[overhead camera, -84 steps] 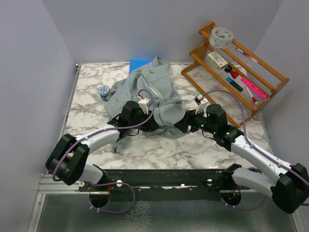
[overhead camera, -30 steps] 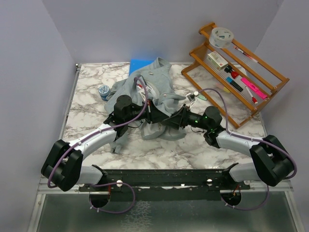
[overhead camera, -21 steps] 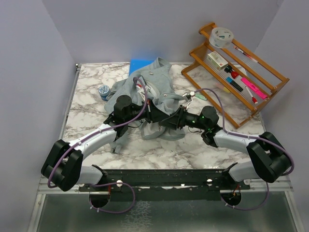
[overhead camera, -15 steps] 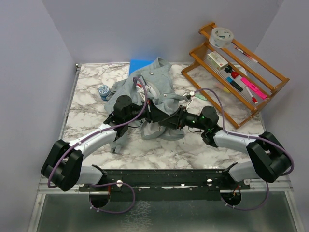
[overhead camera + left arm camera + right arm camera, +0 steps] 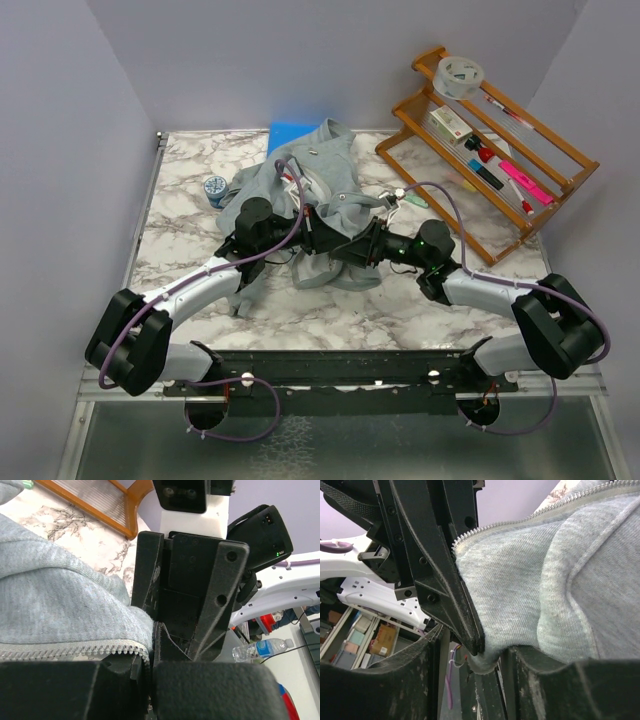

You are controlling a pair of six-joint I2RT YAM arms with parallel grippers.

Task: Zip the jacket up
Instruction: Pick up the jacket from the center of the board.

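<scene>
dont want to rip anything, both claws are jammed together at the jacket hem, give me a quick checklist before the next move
1. Left claw holding the jacket: ok, it is shut on the edge where the zipper teeth run in.
2. Right claw holding the other edge: cannot tell, the hem sits between its fingers but a gap shows.
3. Room between the claws: not ok, they are tip to tip.
4. Where the zipper starts: cannot tell, not seen in any view.
5. Jacket lying flat: not ok, it is bunched on the table in the top view.
</scene>
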